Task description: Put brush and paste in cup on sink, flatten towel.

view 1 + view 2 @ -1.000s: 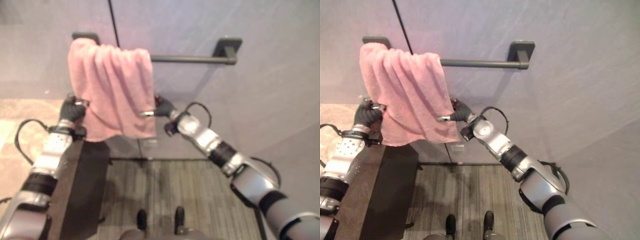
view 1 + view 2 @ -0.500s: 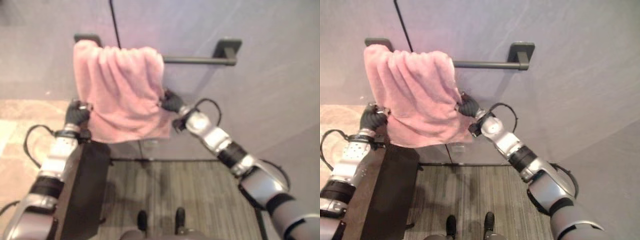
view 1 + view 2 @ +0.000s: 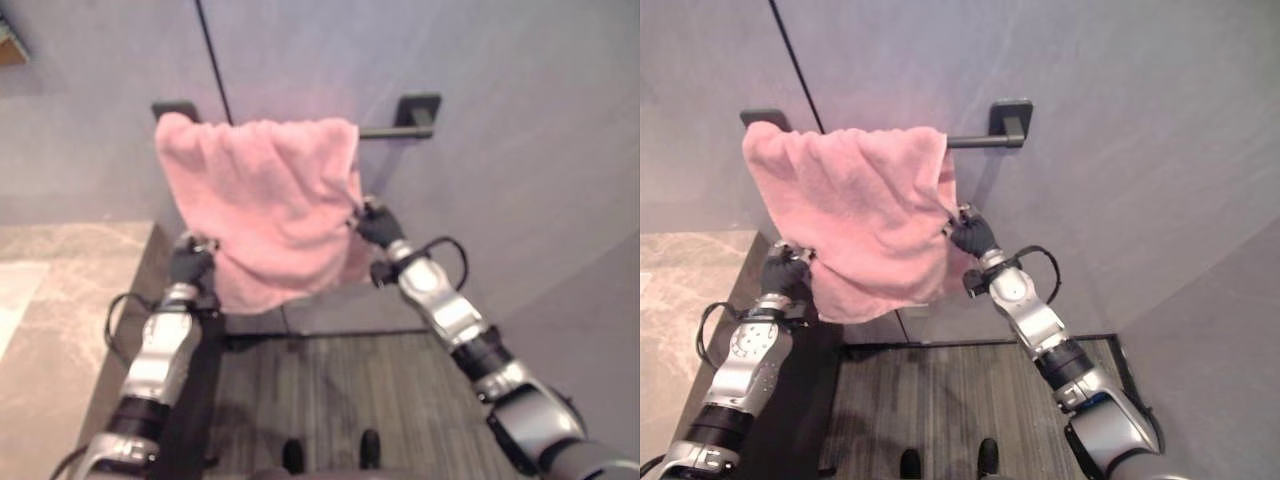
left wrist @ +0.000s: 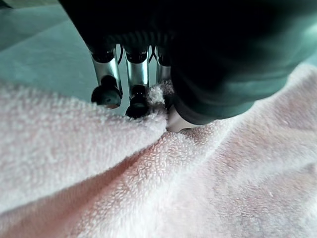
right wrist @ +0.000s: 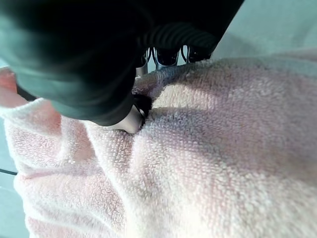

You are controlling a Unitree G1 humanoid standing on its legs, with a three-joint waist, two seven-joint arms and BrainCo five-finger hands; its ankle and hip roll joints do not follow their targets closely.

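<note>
In the left eye view a pink towel (image 3: 265, 205) hangs over a dark rail (image 3: 385, 130) fixed to a grey wall (image 3: 520, 120), covering the rail from its left bracket to a little short of the right bracket. The left hand (image 3: 189, 264) is up at the towel's lower left edge, and the right hand (image 3: 378, 224) is at its right edge, higher than the left one, so the bottom hem slants. A stone-patterned countertop (image 3: 60, 300) lies to the left below, and a striped grey floor (image 3: 330, 390) shows between the arms. The right eye view gives the same scene: the towel drapes from the rail with soft folds, its right side pulled out toward the right hand, its lower left corner drawn down to the left hand. In the left wrist view the dark-tipped fingers (image 4: 136, 94) and the thumb are closed on a fold of towel, pinching the cloth between them. In the right wrist view the right hand's thumb (image 5: 130, 119) presses into the towel's edge with the fingers curled behind it, so this hand also grips the cloth.
</note>
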